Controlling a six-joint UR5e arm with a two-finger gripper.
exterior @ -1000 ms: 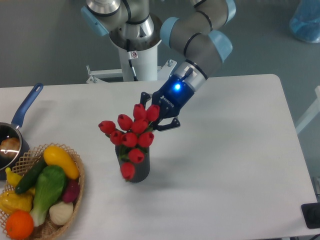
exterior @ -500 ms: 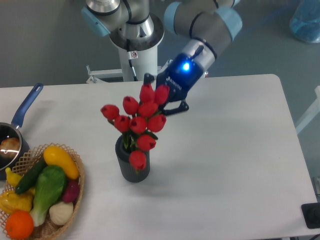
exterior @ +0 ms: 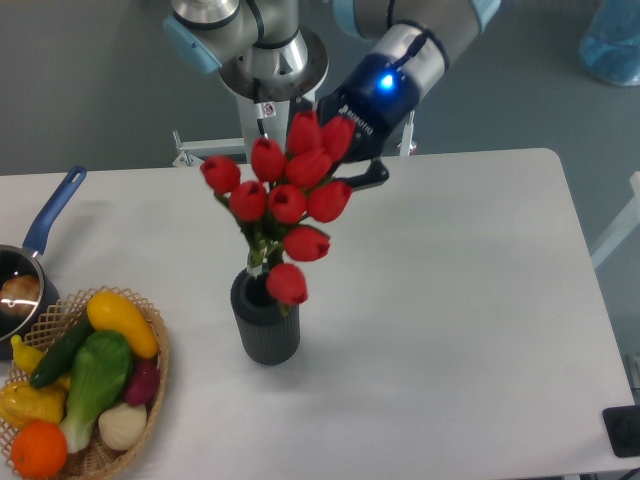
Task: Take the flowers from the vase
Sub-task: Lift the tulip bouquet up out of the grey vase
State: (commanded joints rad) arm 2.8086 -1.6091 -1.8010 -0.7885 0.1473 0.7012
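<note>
The flowers (exterior: 288, 195), a bunch of red tulip buds on green stems, are raised so most buds stand well above the vase; the stems still reach down into its mouth. The vase (exterior: 265, 322) is small, dark grey and ribbed, and stands upright on the white table. My gripper (exterior: 335, 150) is tilted down from the upper right and is shut on the top of the bunch; its black fingers are partly hidden behind the buds.
A wicker basket (exterior: 150, 365) with toy vegetables and fruit sits at the front left. A blue-handled saucepan (exterior: 35, 250) lies at the left edge. The robot's white base column (exterior: 272, 110) stands behind the table. A blue object (exterior: 612, 45) is at the top right.
My gripper has risen and moved slightly right with the flowers in it. The bunch has come partly up out of the vase, which has stayed in place.
</note>
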